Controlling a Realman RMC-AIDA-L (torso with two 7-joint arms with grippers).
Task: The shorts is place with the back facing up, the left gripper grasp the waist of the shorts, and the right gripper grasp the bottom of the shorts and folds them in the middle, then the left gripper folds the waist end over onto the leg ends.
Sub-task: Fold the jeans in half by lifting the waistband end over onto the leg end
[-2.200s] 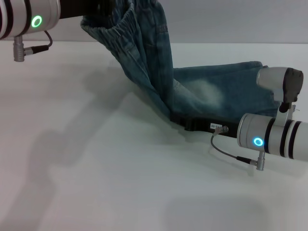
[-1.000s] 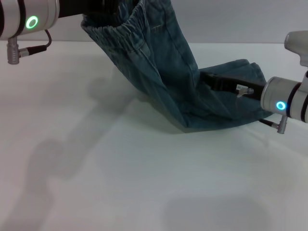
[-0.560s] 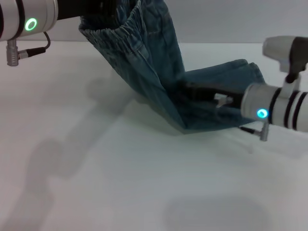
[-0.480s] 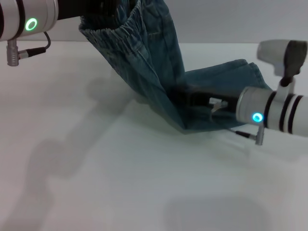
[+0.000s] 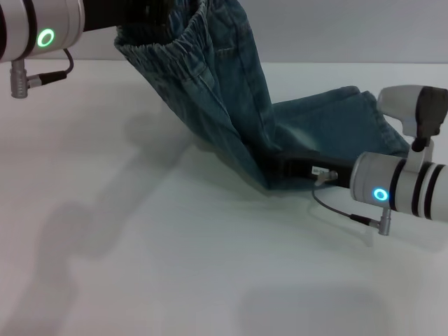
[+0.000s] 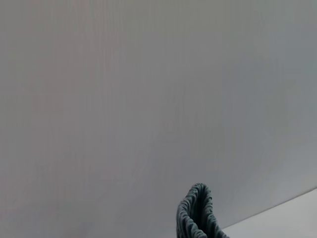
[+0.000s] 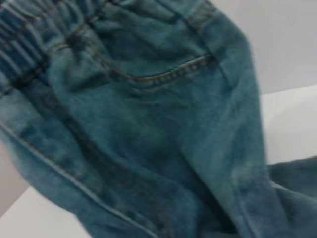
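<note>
The blue denim shorts (image 5: 231,105) hang from their elastic waist (image 5: 168,45), which my left gripper (image 5: 140,10) holds shut high at the far left. The leg part (image 5: 336,126) lies flat on the white table, and the cloth bends at a crease near the front. My right gripper (image 5: 285,169) is low at the near edge of that crease, its dark tip against the denim. A bit of the waistband (image 6: 198,215) shows in the left wrist view. The right wrist view is filled by the hanging shorts (image 7: 148,124) with a back pocket seam.
The white table (image 5: 140,245) stretches out in front and to the left of the shorts. A grey wall (image 5: 350,28) stands behind it. The right arm's cable (image 5: 336,210) hangs just above the table.
My right arm has shifted only slightly overall, ending at the near edge of the crease. The left gripper keeps the waist raised in place.
</note>
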